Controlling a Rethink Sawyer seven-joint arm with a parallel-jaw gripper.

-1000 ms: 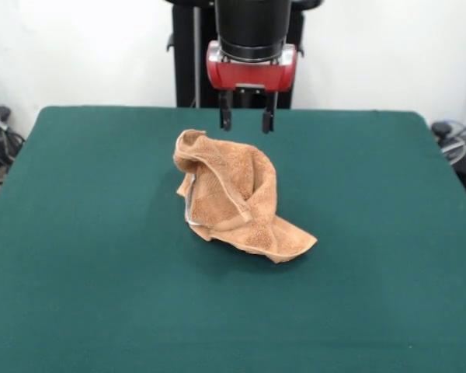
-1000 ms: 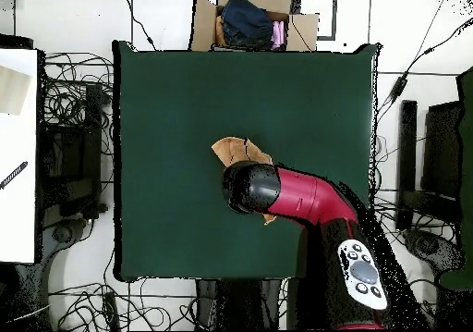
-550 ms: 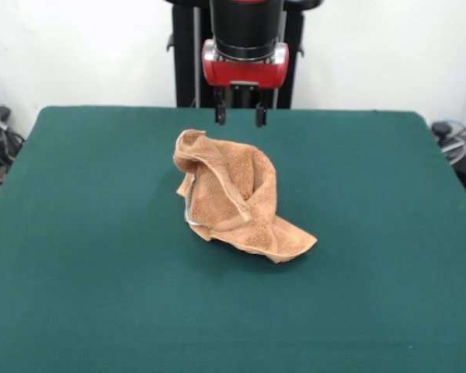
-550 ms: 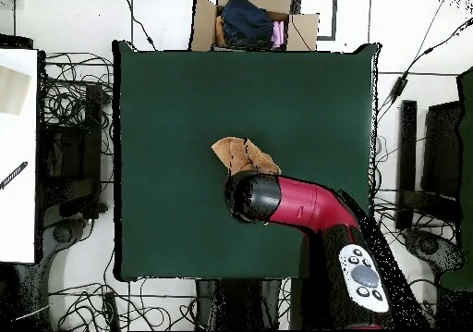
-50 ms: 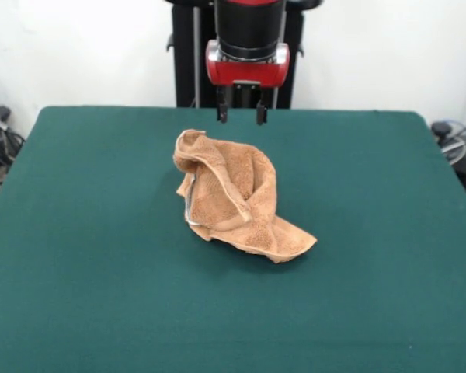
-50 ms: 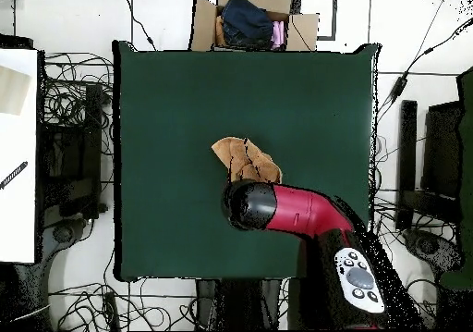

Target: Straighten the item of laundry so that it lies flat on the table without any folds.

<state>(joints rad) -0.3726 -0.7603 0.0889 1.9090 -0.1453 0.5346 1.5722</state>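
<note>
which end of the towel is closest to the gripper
The raised, rolled end of the towel, nearest the open gripper; the flat pointed corner lies farthest.

An orange-tan towel (image 5: pixel 237 198) is seen on a dark green table (image 5: pixel 78 256) — plain, unpatterned cloth. The arm (image 6: pixel 300 210) is coloured red and black — its gripper (image 5: pixel 239 115) black.

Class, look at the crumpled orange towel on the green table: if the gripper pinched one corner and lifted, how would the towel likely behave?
The towel is heaped in soft folds, so it is probably floppy: a lifted corner would likely rise while the rest drapes and trails. Its looped terry surface suggests it would grip rather than slip. On the felt-like table it may drag and bunch if pushed. The gripper hangs open behind it.
</note>
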